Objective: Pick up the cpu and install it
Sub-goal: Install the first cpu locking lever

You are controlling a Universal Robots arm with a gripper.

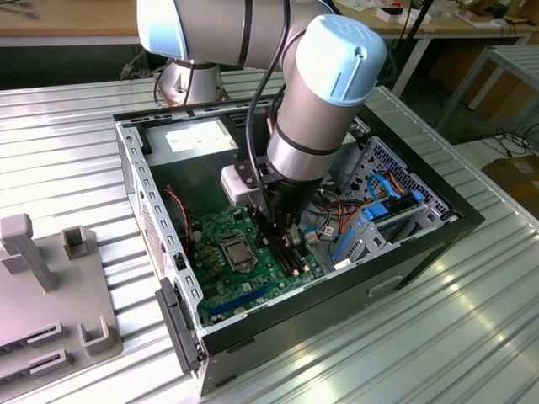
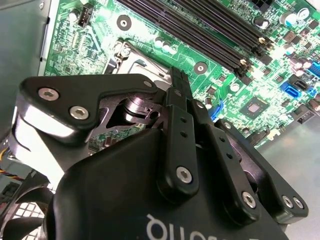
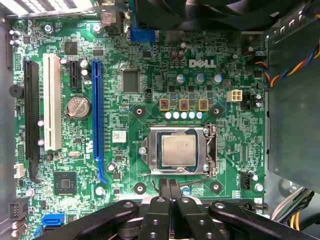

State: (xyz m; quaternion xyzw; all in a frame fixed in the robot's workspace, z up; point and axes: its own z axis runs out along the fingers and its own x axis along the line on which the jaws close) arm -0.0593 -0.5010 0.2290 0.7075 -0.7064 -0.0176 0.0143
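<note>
Seated in the socket frame [image 3: 180,150] on the motherboard [image 3: 125,125], flat and square with the frame: the cpu [image 3: 178,150], silver-grey face up, so apparently already placed rather than awaiting pickup. Hanging just above the board beside that socket: the gripper [image 3: 169,184], fingers [image 3: 164,186] pressed together with no gap between them and nothing held, 2 black tips side by side near the frame's edge, apart from the chip itself. Judged from this: chip released into place, jaws closed again afterwards, perhaps for pushing something rather than grasping. Lying along 1 side of the frame: the thin retention lever [image 3: 197,175], position relative to its hook hard to read. From the exterior view: the open computer case [image 1: 421,244] lying on its side on a ribbed metal table [image 1: 472,337], the arm [image 1: 324,93] reaching down into it, the socket a small pale square [image 1: 232,250] just to the exterior view's left of the gripper, a grey fixture [image 1: 50,295] well apart on the table. Absent there, given in the first wrist view: the chip's face and the closed tips. From the second wrist view: the linkage and closed fingers [image 2: 181,85] from behind, memory slots [image 2: 200,25] beyond, socket largely hidden by the gripper body.
</note>
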